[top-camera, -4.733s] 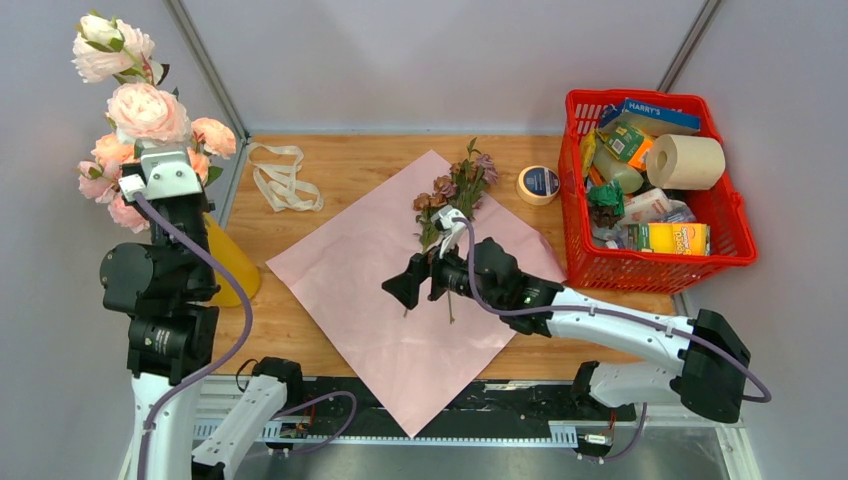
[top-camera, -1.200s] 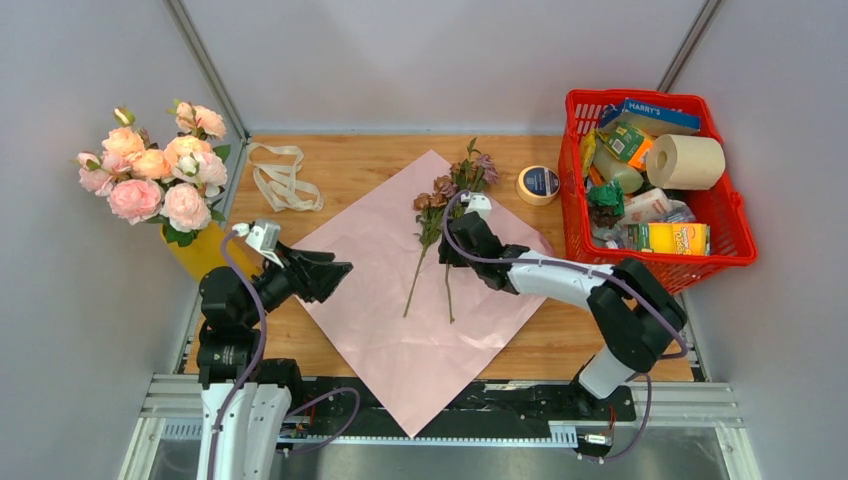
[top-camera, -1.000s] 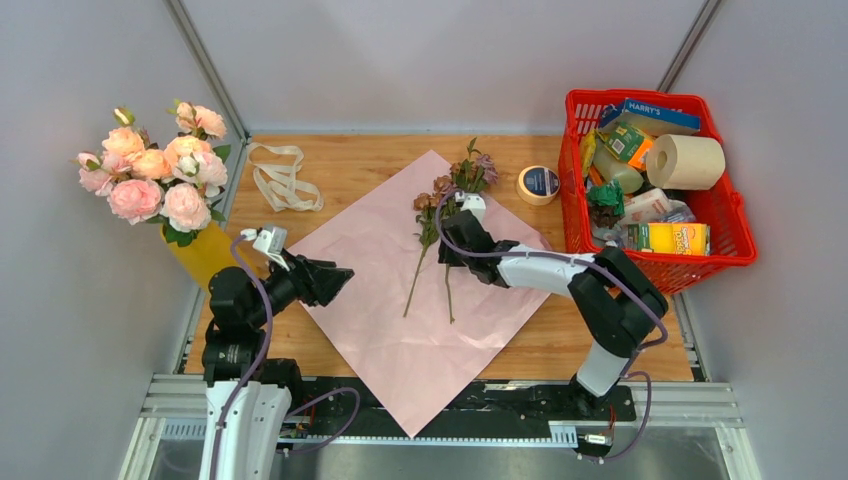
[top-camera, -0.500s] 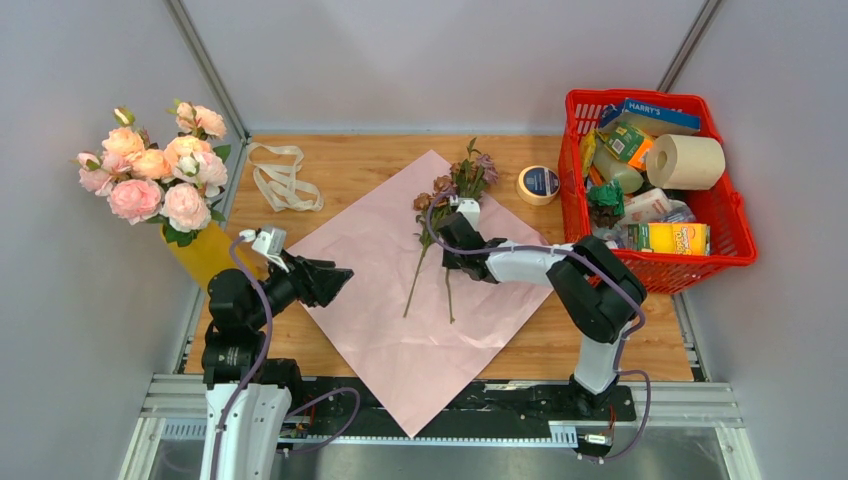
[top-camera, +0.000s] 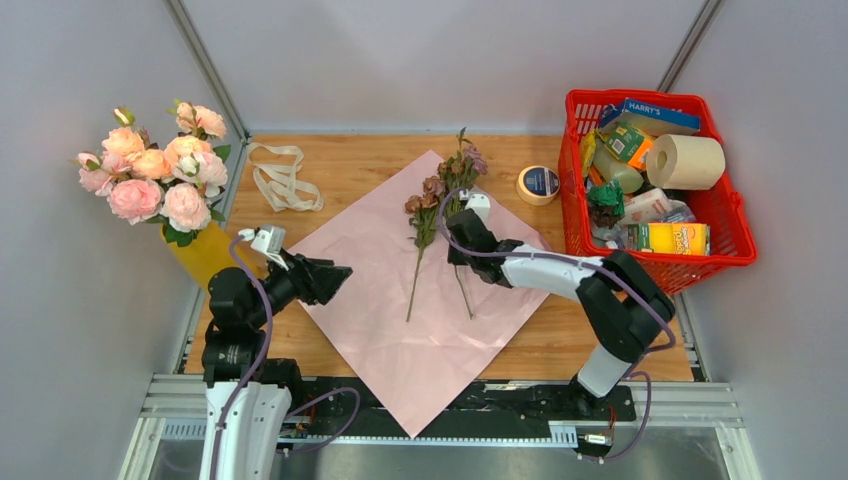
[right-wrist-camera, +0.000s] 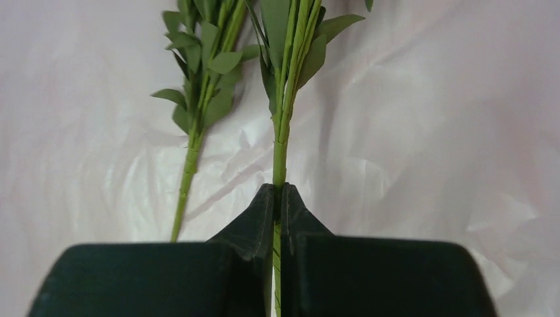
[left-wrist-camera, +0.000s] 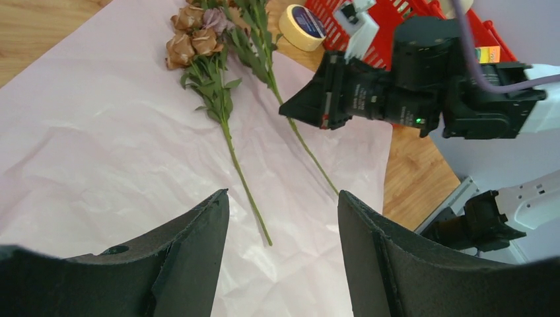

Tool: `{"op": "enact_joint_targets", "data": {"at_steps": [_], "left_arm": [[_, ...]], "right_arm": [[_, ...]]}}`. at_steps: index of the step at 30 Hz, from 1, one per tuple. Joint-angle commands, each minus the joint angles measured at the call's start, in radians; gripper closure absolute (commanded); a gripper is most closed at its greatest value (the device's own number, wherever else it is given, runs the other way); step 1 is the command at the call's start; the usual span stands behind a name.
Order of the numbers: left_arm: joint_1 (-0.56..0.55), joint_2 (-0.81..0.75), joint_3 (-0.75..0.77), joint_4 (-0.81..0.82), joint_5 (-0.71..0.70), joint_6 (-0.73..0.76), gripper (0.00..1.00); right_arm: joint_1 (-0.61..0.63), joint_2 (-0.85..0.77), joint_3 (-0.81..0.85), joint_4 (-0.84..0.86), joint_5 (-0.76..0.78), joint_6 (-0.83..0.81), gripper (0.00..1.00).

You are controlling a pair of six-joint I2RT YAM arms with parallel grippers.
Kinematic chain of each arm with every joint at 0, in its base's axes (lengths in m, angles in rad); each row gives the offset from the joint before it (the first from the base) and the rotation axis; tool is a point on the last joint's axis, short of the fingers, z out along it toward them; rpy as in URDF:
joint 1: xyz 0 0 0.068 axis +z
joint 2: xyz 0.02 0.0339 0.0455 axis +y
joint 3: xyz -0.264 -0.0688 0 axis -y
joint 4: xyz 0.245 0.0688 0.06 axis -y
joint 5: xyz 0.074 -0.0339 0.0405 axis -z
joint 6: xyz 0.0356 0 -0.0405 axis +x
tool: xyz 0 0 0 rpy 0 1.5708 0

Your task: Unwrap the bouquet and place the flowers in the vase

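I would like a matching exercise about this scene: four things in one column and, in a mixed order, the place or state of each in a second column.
Column one:
1. vase
2. ribbon
3. tape roll
4. right gripper

Column two:
a. shut on a green stem
b. beside the red basket
c. holding pink flowers, at the left
d. loose on the wood, left of the pink paper

Pairs: 1-c, 2-d, 3-b, 4-a.
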State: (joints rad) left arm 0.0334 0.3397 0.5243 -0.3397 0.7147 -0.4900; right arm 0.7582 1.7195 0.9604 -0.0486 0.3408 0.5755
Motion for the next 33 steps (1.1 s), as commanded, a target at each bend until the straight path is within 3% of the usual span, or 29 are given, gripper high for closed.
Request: {"op": "enact_joint_targets", "data": {"at_steps": [1,15,22,27,33], "left_arm": [[0.000,0.033,0.026,0.068,0.041,-0.024,0.31],[-0.030,0.147,0.052,0.441,0.146,-0.248,0.33],[-0.173,0.170,0.016,0.602,0.111,-0.337,0.36],[-0.231,0.157,-0.027,0.726,0.086,-0.421,0.44],[-0.254,0.125,-0.056,0.670,0.023,-0.409,0.48]], "right_arm": [[0.007,-0.173,-0.038,0.038,-0.016,0.014,1.00],[0.133,-0.517,-0.226,0.490,-0.477,0.027,1.00],[0.269,-0.546,-0.201,0.612,-0.500,-0.002,1.00],[0.328,-0.525,-0.169,0.615,-0.490,-0.003,1.00],[0.359,-0.508,-0.157,0.616,-0.476,-0.019,1.00]]}}
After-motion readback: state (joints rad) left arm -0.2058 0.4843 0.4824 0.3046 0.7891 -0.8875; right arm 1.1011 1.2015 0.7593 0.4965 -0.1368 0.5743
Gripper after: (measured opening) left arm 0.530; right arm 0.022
